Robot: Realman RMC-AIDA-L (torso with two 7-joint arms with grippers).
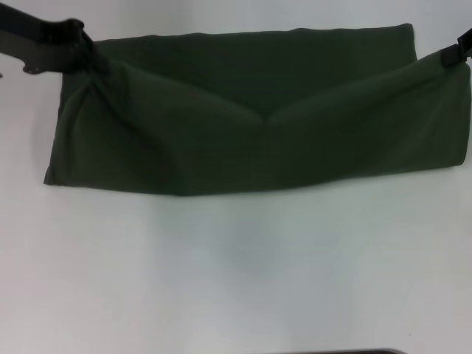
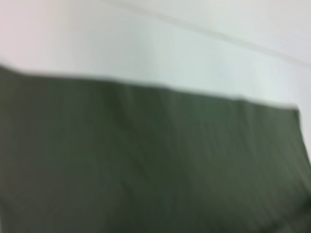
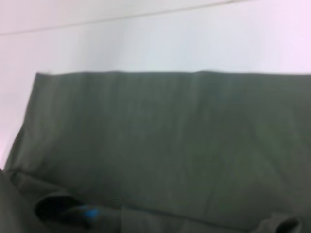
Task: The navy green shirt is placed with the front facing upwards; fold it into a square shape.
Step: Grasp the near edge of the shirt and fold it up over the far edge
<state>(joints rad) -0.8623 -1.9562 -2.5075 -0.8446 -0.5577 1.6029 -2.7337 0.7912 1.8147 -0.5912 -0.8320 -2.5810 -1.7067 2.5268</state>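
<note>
The shirt [image 1: 258, 118] lies across the far part of the white surface [image 1: 236, 273] as a wide band, plain green side up, no lettering showing. The left claw [image 1: 94, 60] is clamped on one upper corner of the cloth and the right claw [image 1: 459, 57] on the opposite upper corner. The fabric between them sags into a shallow V, which suggests a raised flap being carried over toward the far edge to make the next fold. Holding both corners keeps that flap raised, its edge slack in the middle. Both claws are partly cut off by the picture's edges, so their fingertips are hard to make out. Below the right claw a blue neck label [image 3: 89, 212] peeks from an opening in the folded layers.
</note>
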